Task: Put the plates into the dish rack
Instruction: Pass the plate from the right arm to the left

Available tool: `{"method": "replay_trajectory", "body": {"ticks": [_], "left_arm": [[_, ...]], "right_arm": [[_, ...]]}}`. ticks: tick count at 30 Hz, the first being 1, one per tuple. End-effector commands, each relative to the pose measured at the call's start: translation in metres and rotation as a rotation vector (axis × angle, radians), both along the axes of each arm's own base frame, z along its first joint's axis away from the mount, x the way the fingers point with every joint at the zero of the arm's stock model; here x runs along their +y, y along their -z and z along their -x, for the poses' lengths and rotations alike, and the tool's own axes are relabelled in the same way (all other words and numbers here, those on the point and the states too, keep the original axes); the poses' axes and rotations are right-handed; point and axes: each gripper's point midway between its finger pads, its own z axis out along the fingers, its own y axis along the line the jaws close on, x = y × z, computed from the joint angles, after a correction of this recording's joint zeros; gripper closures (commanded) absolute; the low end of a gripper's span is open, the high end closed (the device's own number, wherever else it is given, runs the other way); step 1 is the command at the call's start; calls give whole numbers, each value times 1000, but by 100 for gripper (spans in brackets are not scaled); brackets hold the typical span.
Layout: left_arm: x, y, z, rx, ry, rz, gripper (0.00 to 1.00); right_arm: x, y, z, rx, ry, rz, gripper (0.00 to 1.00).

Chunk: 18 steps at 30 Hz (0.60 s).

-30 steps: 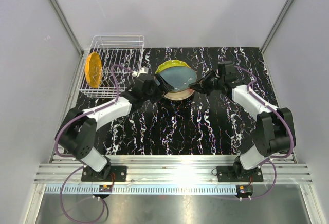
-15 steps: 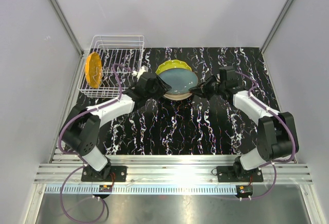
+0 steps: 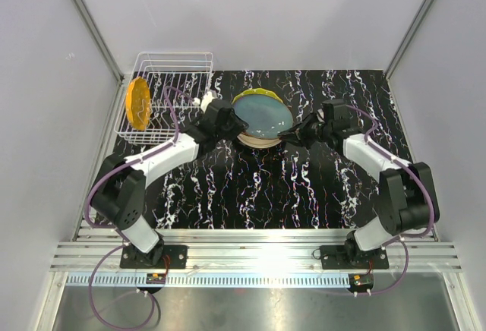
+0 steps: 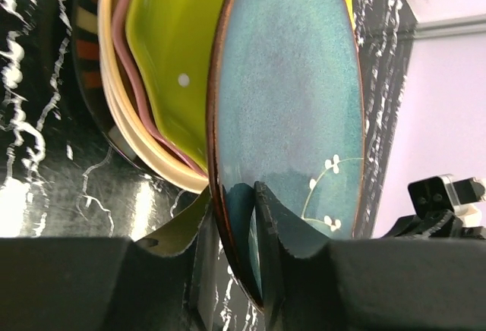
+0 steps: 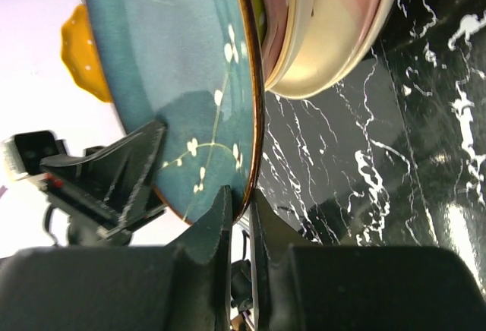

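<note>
Lifting the top plate off the pile looks like the step in hand. Nearest, the desk (image 3: 258,187) between the arm bases and the pile lies bare, so there is open room to swing low on that side. Midway back, the teal plate (image 4: 296,103) rides on top of the stack (image 3: 254,142) of yellow-green, pink and cream plates, seemingly raised a little off them. It is held from both sides: the left jaws are pinched on its left rim, one finger on each face, and the right jaws are clenched on the opposite rim. The next move, I judge, calls for the right jaws to let go, so that the left arm alone can carry the plate up and away without dragging the pile. Farther off, at the far left corner, the dish rack (image 3: 175,65) stands close beside the stack, with an orange plate (image 3: 137,103) upright at its near left end. The prongs behind that plate appear free. The teal plate must be tipped on edge and lowered between them, clear of the rack's rim. The left wall close beside the rack leaves little room there.
</note>
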Motion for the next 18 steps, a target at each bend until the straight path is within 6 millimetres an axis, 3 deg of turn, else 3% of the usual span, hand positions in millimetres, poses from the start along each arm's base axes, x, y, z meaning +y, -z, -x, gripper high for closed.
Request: {"method": "replay_trajectory", "body": {"ticks": [1, 2, 4, 10, 17, 18], "left_arm": [[-14, -78, -31, -202, -18, 73, 91], [-15, -82, -33, -204, -15, 67, 97], [-16, -87, -35, -211, -14, 60, 100], [-16, -109, -44, -277, -9, 43, 100], [-6, -150, -54, -415, -40, 27, 100], [-6, -164, -56, -438, -38, 27, 100]], "right_arm": [[16, -23, -11, -159, -128, -31, 89], [16, -25, -14, -172, -127, -32, 88], [16, -31, -18, -198, -127, -27, 86], [20, -40, -22, -231, -156, -33, 54], [21, -50, -24, -254, -158, -41, 46], [21, -53, -23, -256, -159, -47, 45]]}}
